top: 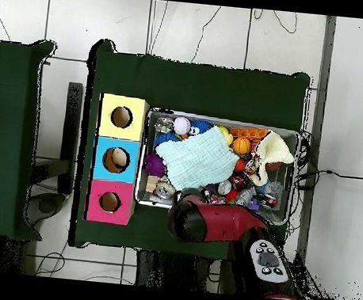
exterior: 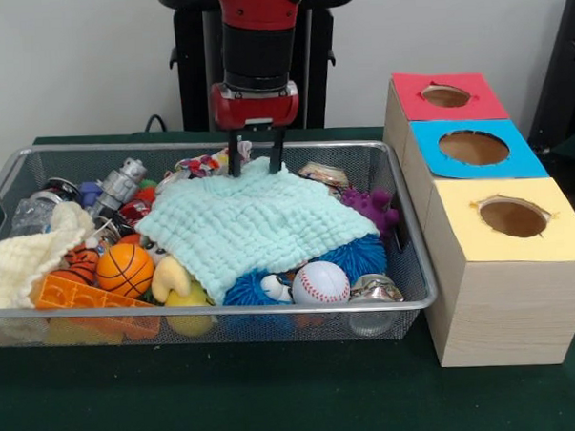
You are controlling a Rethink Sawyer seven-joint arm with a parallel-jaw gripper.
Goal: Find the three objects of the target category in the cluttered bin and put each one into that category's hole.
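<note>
Clutter fills the bin [exterior: 420, 300] front to back: near the front rim sit an orange grid toy [exterior: 76, 296], a mini basketball [exterior: 125, 269], a yellow plush [exterior: 176, 282], a blue spiky ball [exterior: 351, 258] and a baseball [exterior: 320, 283]. Cream knitted cloth [exterior: 22, 260] is bunched at the front view's left end. Mint-green waffle cloth [exterior: 254, 222] is draped across the middle and hides whatever lies under it. Only 1 likely target shows: a white spotted fabric scrap [exterior: 201, 165] with red and yellow marks, at the far rim just left of the gripper [exterior: 256, 152]; the other 2 are not visible, probably under the cloths. Gripper is released, its 2 dark fingers [exterior: 235, 153] spread and pointing down, tips touching or just above the far edge of the mint cloth, holding nothing. Handling guess: scraps are light, limp, non-fragile and will drape and snag on neighbours, so pinch a raised fold from above, not a flat area, and lift clear of the mesh. Risk: grabbing the mint cloth instead. Drop point is the red-panel hole [exterior: 445, 96], the farthest of 3 boxes on the green surface [exterior: 276, 397], beyond the blue-panel hole [exterior: 474, 147] and yellow-panel hole [exterior: 513, 217]; small opening, so a trailing corner could hang on the rim.
</note>
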